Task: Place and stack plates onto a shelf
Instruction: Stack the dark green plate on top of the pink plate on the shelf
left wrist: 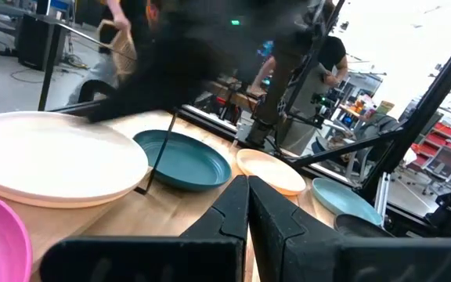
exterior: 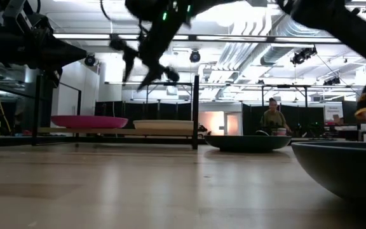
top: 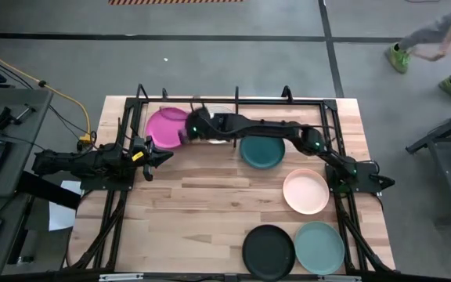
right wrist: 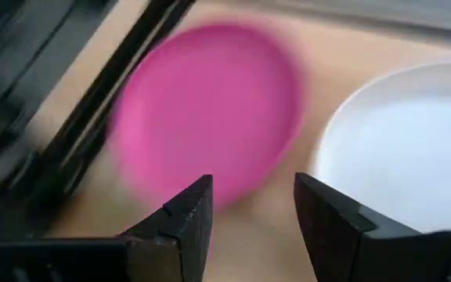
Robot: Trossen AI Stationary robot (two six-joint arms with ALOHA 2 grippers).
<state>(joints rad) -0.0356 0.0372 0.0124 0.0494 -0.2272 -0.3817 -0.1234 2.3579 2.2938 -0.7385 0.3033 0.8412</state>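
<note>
The shelf (top: 233, 100) stood at the 12 o'clock edge of the table (top: 202, 211), and two plates already sat in it, side by side: the magenta pink plate (top: 165, 125) toward 10 o'clock and the white plate (left wrist: 53, 160) just beside it, mostly hidden under the right arm in the high view. This side-by-side placing probably left each one as a base for a stack.

The right gripper (right wrist: 249, 207) hung above the gap between these two plates, its jaws apart and holding nothing; I judge it had nothing more to hold there. The left gripper (left wrist: 247, 205) waited at 9 o'clock near the shelf's end, jaws pressed together and empty, out of the other arm's way.

Four plates lay on the bare wood, each apart from the others so a gripper could reach a rim: the dark teal plate (top: 261, 150) near the centre, the pale peach plate (top: 306, 191) toward 3 o'clock, the black plate (top: 268, 251) and the grey-green plate (top: 319, 247) around 5 o'clock.
</note>
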